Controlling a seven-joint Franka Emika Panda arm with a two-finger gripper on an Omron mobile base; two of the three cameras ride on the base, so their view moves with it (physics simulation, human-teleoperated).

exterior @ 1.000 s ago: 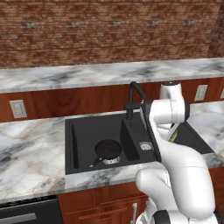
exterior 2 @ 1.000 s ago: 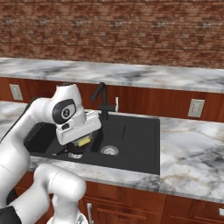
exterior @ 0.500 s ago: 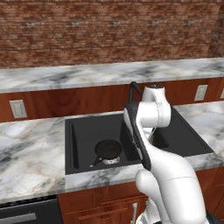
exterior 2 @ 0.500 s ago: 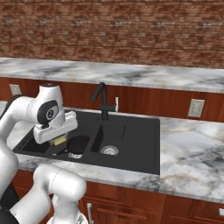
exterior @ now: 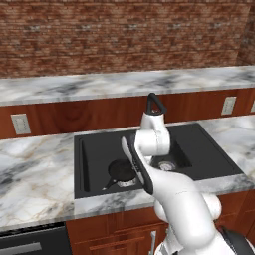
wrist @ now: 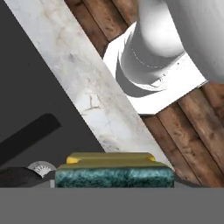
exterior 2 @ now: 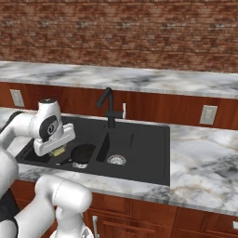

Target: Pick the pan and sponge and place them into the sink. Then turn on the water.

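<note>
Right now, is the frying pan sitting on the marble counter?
No, the pan lies down inside the black sink's left basin, by its drain, not on the counter.

Hand view, bottom: sponge (wrist: 114,171) lower part cut off; gripper fingertips not discernible. Left base view, centre: arm hides gripper and part of sink (exterior: 209,154). Pan (exterior 2: 83,153) handle visible below hand, right base view.

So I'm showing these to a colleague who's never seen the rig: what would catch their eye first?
Probably the white arm bent low over the black double-basin sink, its gripper holding a yellow-and-green sponge above the left basin. Next, the small black frying pan already lying in that basin by the drain. Behind, the black gooseneck faucet stands dry before a red brick wall.
</note>
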